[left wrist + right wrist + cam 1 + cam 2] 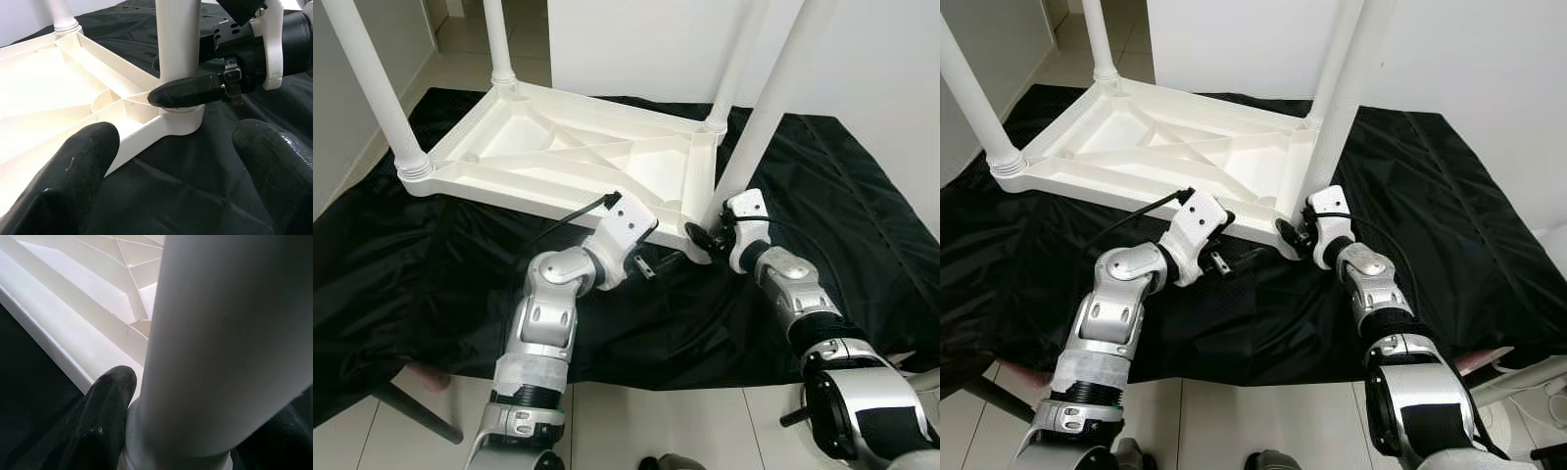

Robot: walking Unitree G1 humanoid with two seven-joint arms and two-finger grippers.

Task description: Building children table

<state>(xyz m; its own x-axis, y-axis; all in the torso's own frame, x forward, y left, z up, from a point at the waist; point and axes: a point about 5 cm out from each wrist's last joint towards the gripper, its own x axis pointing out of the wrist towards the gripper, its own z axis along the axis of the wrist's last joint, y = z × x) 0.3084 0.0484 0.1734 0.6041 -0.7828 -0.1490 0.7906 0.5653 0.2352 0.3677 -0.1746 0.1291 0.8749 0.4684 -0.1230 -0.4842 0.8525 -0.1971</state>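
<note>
Left eye view: white plastic children's table (578, 157) lies upside down on a black fabric sheet (431, 264) over a table, four round white legs up. Right end effector (713, 238) pinches the near-right white leg (773, 108) at its base; left end effector (651, 264) sits just beside that corner, apart from it.

Left wrist view: its fingers (73, 181) are spread, empty, aimed at the corner socket (181, 120).

Right wrist view: one black finger (100, 421) presses the leg's collar.

Advice: keep the leg vertical, brace the frame with the left, then twist or press until the collar seats flush.
</note>
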